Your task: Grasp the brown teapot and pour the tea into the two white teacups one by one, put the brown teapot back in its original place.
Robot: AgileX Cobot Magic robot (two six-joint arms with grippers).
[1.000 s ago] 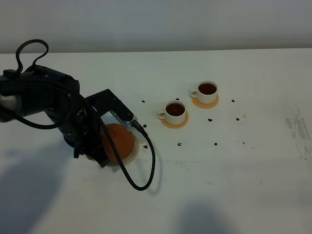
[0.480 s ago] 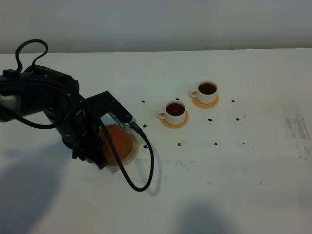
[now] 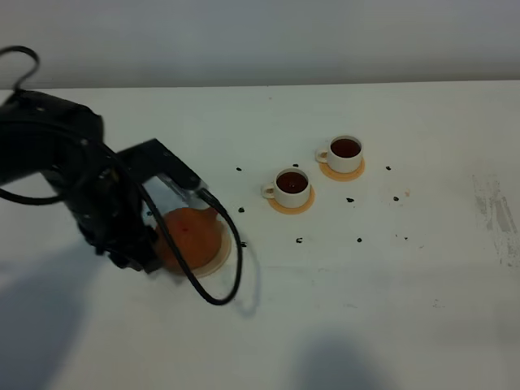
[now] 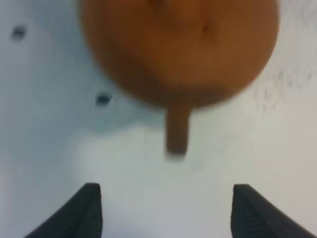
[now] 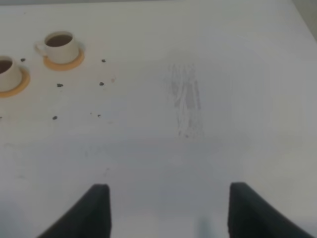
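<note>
The white table [image 3: 366, 309] is seen with some dark crumbs scattered around the cups. Compared with a moment ago, the left arm [image 3: 73, 187] is drawn back toward the left edge of the table, and more of the brown teapot [image 3: 191, 236] is uncovered. The teapot is set on the pale coaster [image 3: 218, 258], its original place.

In the left wrist view the left gripper [image 4: 166, 208] is shown with its fingers [image 4: 86, 206] spread apart and nothing between them; the teapot handle [image 4: 177, 131] lies free in front of them. The pot is therefore judged to be released, and the task seems nearly finished.

The two white teacups [image 3: 292, 187] are standing on their orange coasters, well apart from the teapot, and dark tea is visible in both.

The right gripper [image 5: 166, 208] is seen open and empty above the bare table.

The left wrist view is blurred, so the lid and the spout cannot be made out. In the high view the left side of the teapot is hidden by the arm and its cable [image 3: 223, 284].
</note>
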